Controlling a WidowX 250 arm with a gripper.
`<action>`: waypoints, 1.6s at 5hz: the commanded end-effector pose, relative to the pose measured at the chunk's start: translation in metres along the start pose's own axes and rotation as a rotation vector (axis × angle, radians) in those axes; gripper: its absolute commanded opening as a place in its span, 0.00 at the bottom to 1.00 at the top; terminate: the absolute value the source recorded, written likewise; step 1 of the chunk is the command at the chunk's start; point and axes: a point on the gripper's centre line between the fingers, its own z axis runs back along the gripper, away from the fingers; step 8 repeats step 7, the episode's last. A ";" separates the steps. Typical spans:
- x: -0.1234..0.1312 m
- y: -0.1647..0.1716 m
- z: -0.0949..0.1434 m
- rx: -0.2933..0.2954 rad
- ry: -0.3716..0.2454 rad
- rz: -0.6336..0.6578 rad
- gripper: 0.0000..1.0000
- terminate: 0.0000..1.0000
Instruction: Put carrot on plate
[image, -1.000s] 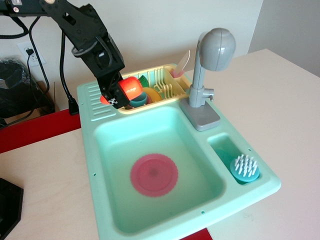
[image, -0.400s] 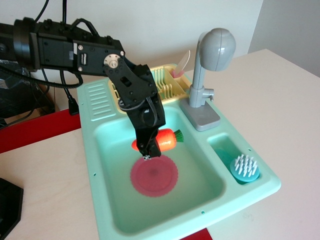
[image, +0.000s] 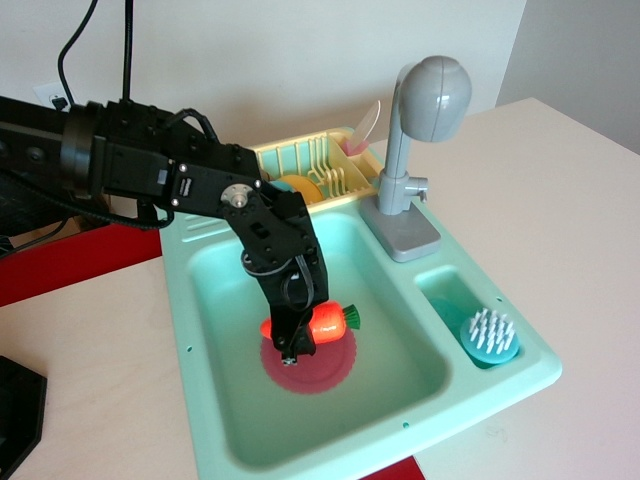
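Observation:
The orange carrot with its green tuft pointing right is held in my gripper, which is shut on it. It hangs low over the pink-red plate, which lies flat on the floor of the teal sink basin. Whether the carrot touches the plate I cannot tell. The black arm reaches in from the upper left and hides the plate's left rear part.
A yellow dish rack with a yellow-orange plate stands behind the basin. A grey faucet rises at the back right. A teal brush sits in the small right compartment. The sink rests on a light wooden table.
The gripper has carried the carrot from the dish rack at the back down into the basin, and now holds it low over the plate.

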 end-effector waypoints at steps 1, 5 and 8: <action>-0.005 0.001 0.004 0.026 -0.004 0.006 0.00 0.00; -0.027 0.063 0.124 0.133 -0.191 0.213 1.00 0.00; -0.067 0.098 0.144 0.186 -0.186 0.332 1.00 1.00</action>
